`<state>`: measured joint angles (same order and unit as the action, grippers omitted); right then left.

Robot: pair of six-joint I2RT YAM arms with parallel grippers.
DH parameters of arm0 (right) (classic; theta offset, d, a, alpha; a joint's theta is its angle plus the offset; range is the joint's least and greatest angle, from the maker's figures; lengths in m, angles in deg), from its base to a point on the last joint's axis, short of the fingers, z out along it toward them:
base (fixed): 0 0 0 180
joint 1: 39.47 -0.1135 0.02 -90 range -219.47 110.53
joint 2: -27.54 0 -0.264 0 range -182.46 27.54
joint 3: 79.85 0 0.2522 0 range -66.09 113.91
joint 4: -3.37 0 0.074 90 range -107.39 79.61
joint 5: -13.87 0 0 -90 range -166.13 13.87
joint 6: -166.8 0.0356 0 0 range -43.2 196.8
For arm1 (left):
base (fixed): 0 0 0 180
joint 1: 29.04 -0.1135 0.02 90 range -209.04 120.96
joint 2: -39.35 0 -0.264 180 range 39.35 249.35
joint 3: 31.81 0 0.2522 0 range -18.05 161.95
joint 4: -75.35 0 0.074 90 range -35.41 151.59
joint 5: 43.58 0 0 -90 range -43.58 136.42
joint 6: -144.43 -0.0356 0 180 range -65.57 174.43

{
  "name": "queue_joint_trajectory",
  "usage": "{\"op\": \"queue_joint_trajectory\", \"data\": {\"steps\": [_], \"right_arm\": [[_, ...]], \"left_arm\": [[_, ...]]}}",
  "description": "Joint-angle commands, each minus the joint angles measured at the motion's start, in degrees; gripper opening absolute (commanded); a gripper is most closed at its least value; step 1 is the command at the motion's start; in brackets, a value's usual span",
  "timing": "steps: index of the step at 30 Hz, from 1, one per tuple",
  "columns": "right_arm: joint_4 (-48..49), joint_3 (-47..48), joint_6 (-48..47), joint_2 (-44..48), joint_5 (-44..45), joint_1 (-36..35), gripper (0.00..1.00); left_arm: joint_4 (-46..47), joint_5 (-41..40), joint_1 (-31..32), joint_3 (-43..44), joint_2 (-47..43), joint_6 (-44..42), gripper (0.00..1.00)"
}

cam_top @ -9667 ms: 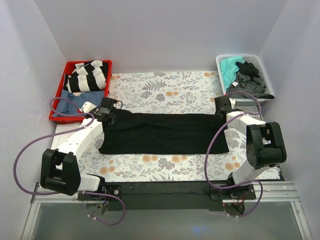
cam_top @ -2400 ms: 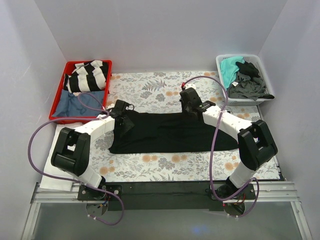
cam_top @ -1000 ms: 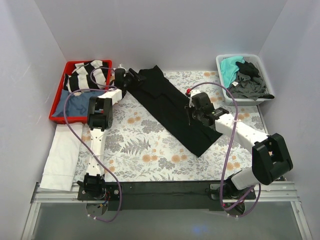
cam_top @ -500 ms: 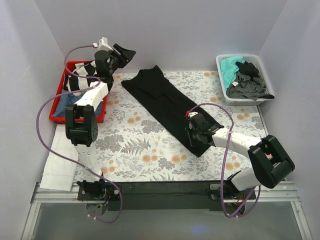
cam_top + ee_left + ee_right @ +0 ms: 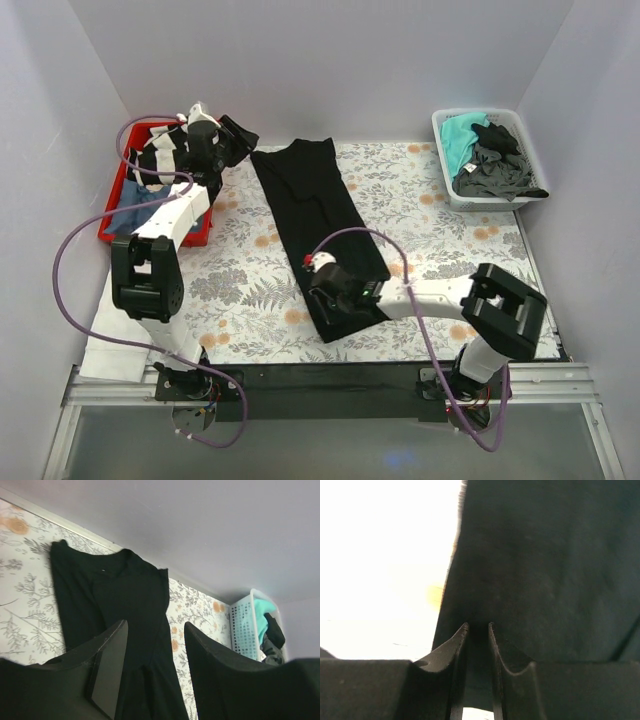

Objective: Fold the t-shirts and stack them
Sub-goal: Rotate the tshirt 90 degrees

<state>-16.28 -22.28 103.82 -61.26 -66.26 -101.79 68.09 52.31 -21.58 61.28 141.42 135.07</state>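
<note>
Black cloth fills most of the right wrist view. The right gripper [image 5: 477,627] has its two fingers drawn almost together, pressed on the black t-shirt [image 5: 318,205] with a small gap between them. From above, that gripper sits low at the shirt's near end, at about 6 o'clock on the table [image 5: 450,240]. Its arm is folded down flat. From the base at 5 o'clock it rises to a bent elbow at 4 o'clock, and the forearm runs leftward just over the floral surface to the wrist.

The shirt lies flat as a long narrow strip. It runs from the near end at 6 o'clock back to the collar end at 12 o'clock, leaning a little left as it goes.

At 8 o'clock, by the table's left edge, lies a folded white cloth [image 5: 120,320]. The left arm stands tall from its base at 7 o'clock, with its elbow block at 9 o'clock and its forearm stretched far back to 11 o'clock. There the left gripper [image 5: 237,140] hangs raised above the table, near the shirt's far left corner but clear of it. Its jaws stand partly open with nothing between them.

Under that forearm, at 10 o'clock, a red bin [image 5: 113,218] holds a striped garment [image 5: 185,150] and a blue cloth [image 5: 135,205]. At 2 o'clock a white basket [image 5: 443,140] holds a teal t-shirt [image 5: 462,135] and a dark grey t-shirt [image 5: 500,172].
</note>
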Motion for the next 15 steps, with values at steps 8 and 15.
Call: {"op": "queue_joint_trajectory", "data": {"steps": [8,15], "right_arm": [[-9.4,20.2,0.1,-21.7,0.3,-10.6,0.27],[-8.4,19.2,-0.4,-11.9,12.3,-10.6,0.33]], "left_arm": [[-12.1,-9.3,0.6,0.4,-13.2,-4.4,0.47],[-16.6,-11.0,1.3,-3.3,-19.1,-3.6,0.47]]}}
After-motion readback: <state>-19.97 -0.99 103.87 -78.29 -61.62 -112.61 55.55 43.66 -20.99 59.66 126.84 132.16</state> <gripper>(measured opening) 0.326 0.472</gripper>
